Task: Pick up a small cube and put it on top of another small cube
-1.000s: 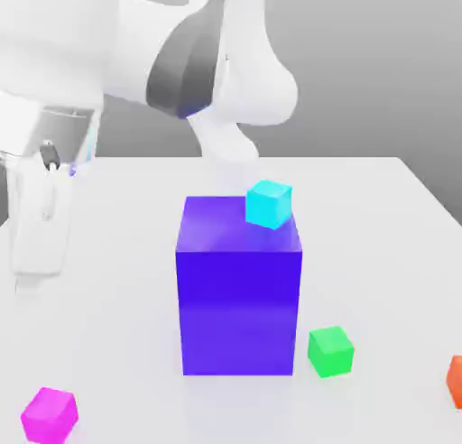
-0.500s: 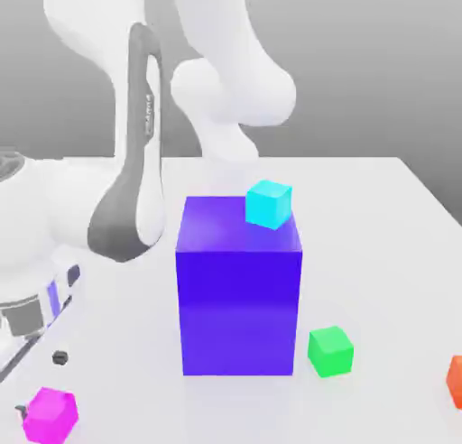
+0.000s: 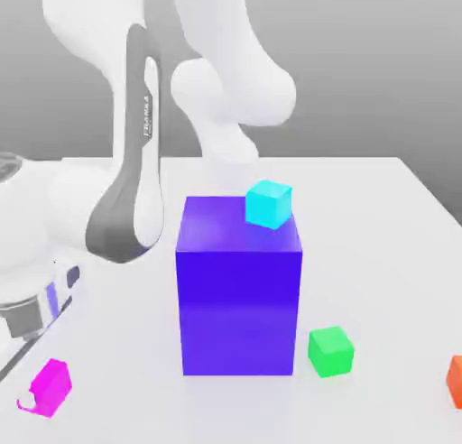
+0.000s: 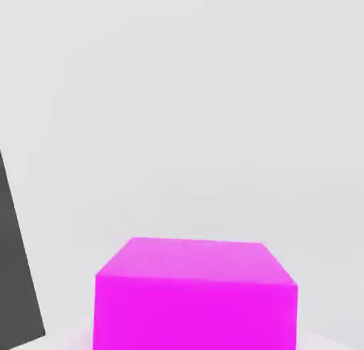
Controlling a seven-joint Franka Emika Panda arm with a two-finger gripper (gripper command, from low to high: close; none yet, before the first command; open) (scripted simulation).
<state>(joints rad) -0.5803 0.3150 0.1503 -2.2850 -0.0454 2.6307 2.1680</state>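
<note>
On the white table [image 3: 379, 198], the hand [image 3: 32, 399] grips the tilted magenta cube [image 3: 50, 385], the big blue block [image 3: 238, 293] standing near.

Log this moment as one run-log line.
phase: grasp | end effector: shut on magenta cube | cyan cube: atop blue block | stacking: not done

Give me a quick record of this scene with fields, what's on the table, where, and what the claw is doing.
surface: white table
big block: blue-purple block, middle of the table
on the block: cyan cube, at a top corner
loose cubes: green cube beside the block; orange cube at the exterior view's right edge
claw: claw shut on the pink cube
</note>
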